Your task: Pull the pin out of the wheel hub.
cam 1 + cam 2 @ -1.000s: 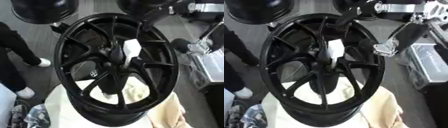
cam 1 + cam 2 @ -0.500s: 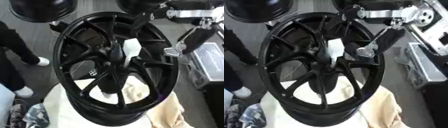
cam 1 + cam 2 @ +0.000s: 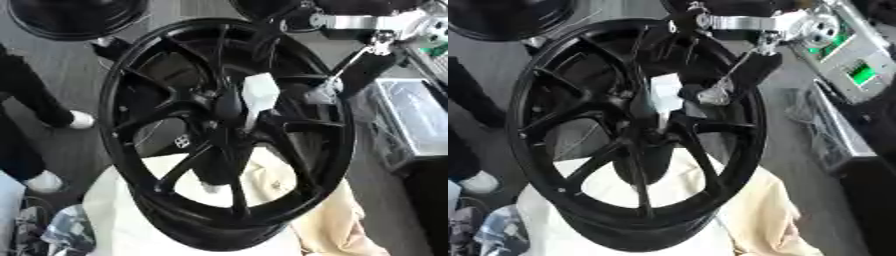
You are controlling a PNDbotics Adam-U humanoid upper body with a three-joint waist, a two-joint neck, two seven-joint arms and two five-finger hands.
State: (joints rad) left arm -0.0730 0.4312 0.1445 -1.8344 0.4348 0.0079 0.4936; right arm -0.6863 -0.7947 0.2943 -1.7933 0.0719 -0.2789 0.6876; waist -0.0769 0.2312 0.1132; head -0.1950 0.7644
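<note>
Pin [image 3: 259, 96] stands white in the wheel hub [image 3: 229, 107], long axis pointing toward you. Your right hand [image 3: 745, 75] sits just right of it, nearer arm; finger state: cannot tell. Left hand unseen.

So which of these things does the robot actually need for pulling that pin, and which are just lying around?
Part of the job:
- black wheel hub
- white pin sticking out of its centre
- right hand, reaching in from the upper right

Just lying about:
- cream cloth under the wheel
- second black wheel at the top left
- clear plastic box at the right
</note>
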